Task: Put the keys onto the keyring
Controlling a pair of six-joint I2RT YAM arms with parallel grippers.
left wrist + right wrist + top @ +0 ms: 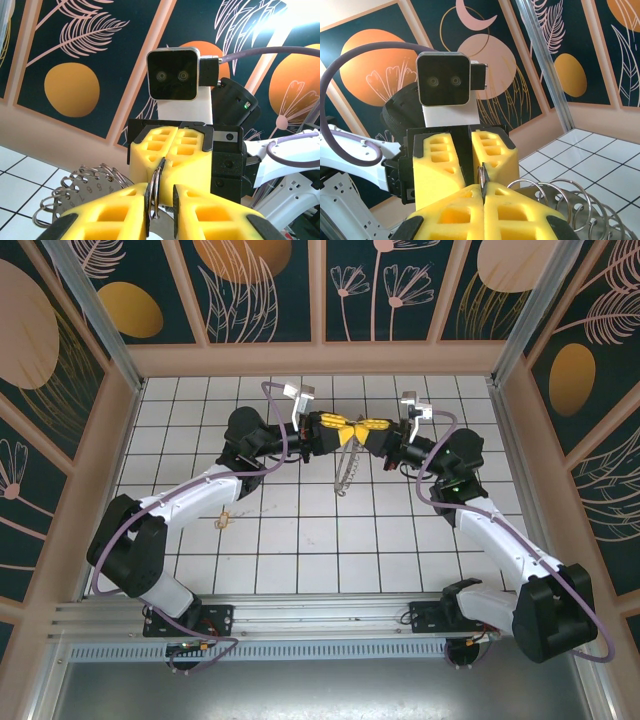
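Yellow fingers on black-and-white arms with purple cables, a silvery keyring, a brass-yellow key, white tiles gridded dark, teal walls patterned with orange discs and pink leaf outlines.

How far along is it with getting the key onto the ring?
Done: the keyring hangs in the air. In hand: the right end effector clamps it, the left end effector straddles its wire. To do: the key lies on the tiles, unthreaded.
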